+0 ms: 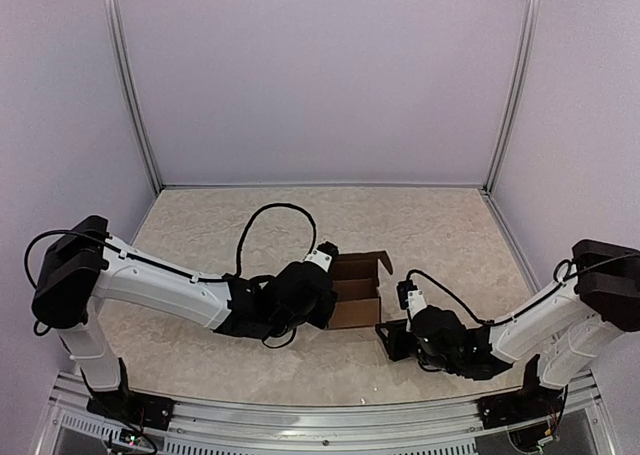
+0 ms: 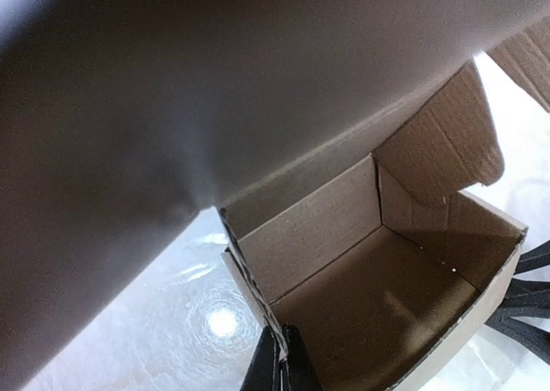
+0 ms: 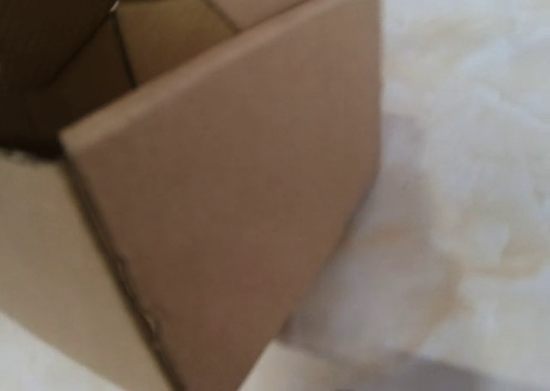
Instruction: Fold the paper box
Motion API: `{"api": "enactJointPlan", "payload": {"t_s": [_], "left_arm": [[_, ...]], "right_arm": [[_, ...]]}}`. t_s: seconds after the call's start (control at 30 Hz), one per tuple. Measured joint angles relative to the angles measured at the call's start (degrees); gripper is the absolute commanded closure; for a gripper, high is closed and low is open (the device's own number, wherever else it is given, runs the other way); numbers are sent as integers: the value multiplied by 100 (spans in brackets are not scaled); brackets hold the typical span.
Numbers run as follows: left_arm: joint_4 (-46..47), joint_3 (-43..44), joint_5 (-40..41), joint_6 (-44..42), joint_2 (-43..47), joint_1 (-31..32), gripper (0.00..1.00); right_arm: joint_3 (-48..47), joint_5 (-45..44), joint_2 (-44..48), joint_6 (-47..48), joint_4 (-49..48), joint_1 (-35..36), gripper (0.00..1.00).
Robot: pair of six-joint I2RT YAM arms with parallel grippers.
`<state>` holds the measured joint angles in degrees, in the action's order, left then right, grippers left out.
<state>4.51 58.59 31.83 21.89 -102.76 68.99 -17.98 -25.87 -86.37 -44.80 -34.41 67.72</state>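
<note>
At the centre of the beige marbled table [image 1: 450,235], the plain brown cardboard paper box [image 1: 355,300] stands half-formed, its lid flap [image 1: 362,265] raised. The left gripper [image 2: 277,367] is pinched tight on one side wall. The right gripper [image 1: 392,337] sits just beside the box, partly open, though whether it is closing is unclear. Risk: a right-side push may skew or collapse the unlocked walls.

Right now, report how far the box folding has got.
Done: the paper box stands as an open carton, with its base and side walls up. In hand: the left gripper is shut on one wall, and the right gripper sits by the near right corner, partly open, though whether it is closing is unclear. Left: the lid flap stands open and needs folding shut.
</note>
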Motion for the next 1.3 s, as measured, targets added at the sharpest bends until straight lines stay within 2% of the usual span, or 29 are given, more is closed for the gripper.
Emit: {"api": "enactJointPlan", "payload": {"t_s": [0.37,0.7,0.87,1.1,1.3], "left_arm": [[428,-31,157,-546,-164,-341,100],[1467,-210,737,-1217,-542,-557,100],[1880,-273,927,-1333,-708,-566,100],[2323,-352,1108,-1419,-863,-546,100],[2656,-435,1497,-1700,-1010,-343,100]], "right_arm": [[-422,503,-1316,-155,-1309,-879,76],[-667,776,-1528,98,-1351,-1200,75],[-610,778,-1185,313,-925,-1204,74],[-553,758,-168,809,-160,-1204,74],[-966,651,654,1504,743,-1204,72]]}}
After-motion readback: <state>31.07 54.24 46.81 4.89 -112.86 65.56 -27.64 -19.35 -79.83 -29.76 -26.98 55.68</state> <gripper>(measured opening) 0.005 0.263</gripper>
